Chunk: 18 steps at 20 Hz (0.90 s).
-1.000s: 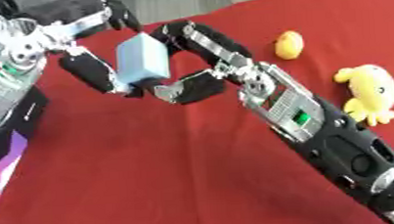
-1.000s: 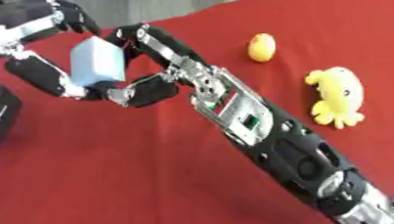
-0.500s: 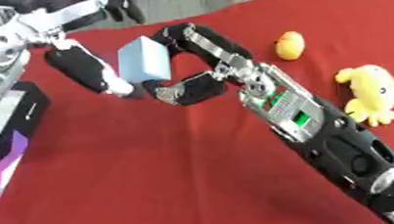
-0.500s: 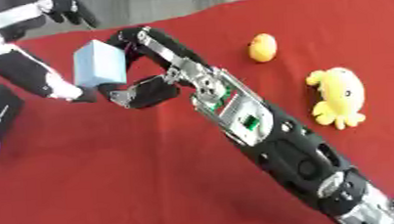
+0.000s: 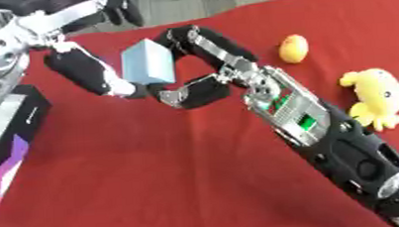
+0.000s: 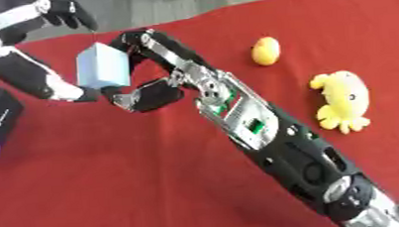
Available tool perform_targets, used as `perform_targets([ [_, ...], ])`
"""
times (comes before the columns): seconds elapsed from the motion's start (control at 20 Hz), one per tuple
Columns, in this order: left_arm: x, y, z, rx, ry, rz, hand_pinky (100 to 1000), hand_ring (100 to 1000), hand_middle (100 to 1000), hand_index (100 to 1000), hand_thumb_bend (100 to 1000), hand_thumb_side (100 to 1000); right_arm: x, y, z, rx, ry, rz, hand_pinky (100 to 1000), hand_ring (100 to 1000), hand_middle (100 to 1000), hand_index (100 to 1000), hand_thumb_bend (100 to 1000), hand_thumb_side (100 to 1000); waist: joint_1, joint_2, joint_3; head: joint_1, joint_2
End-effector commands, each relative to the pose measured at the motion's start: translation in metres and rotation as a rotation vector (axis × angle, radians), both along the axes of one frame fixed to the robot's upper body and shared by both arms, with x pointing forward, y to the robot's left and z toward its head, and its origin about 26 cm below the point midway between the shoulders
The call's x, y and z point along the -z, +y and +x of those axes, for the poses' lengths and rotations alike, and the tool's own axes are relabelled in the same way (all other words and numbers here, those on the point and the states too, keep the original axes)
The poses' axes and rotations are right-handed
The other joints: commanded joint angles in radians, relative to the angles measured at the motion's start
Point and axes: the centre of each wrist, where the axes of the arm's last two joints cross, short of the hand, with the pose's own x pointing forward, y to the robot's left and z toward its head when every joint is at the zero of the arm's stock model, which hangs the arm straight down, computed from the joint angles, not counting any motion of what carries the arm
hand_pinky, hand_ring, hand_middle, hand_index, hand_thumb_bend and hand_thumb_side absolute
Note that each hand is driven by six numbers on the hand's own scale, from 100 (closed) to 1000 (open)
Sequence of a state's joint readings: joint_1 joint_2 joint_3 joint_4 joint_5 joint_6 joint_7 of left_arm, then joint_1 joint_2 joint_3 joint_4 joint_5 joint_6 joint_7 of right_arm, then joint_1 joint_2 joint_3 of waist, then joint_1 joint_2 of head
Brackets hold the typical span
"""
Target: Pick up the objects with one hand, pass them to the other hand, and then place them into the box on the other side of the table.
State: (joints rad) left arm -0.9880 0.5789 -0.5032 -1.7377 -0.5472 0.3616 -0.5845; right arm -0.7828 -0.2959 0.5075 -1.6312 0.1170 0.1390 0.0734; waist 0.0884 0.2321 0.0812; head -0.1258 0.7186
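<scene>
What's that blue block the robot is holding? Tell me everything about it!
The blue block is a pale, plain box shape with flat, smooth-looking faces. It is held above the red tablecloth, a little tilted, in the right hand: the right hand curls round it from the right, and a finger of the left hand touches its left side.
</scene>
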Motion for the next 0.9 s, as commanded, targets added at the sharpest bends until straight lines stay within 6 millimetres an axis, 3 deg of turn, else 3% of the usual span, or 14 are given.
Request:
perform_targets([
  [0.05, -0.0059, 0.0028, 0.0022, -0.024, -0.030, -0.007, 808, 768, 735, 786, 669, 277, -0.0116, -0.0001, -0.0031, -0.017, -0.036, 0.005, 761, 574, 483, 571, 100, 100, 0.005, -0.017, 0.002, 0.001, -0.011],
  [0.7, 0.0009, 0.0008, 0.0105, -0.037, -0.020, -0.021, 796, 751, 712, 762, 642, 260, -0.0111, 0.0008, -0.0041, -0.023, -0.030, 0.002, 761, 575, 484, 571, 100, 100, 0.007, -0.017, 0.003, 0.001, -0.013],
  [0.9, -0.0004, -0.0001, 0.0078, -0.030, -0.044, -0.065, 776, 711, 657, 716, 579, 240, -0.0103, 0.0008, -0.0040, -0.024, -0.029, -0.004, 760, 574, 484, 571, 100, 100, 0.008, -0.015, 0.004, -0.002, -0.013],
])
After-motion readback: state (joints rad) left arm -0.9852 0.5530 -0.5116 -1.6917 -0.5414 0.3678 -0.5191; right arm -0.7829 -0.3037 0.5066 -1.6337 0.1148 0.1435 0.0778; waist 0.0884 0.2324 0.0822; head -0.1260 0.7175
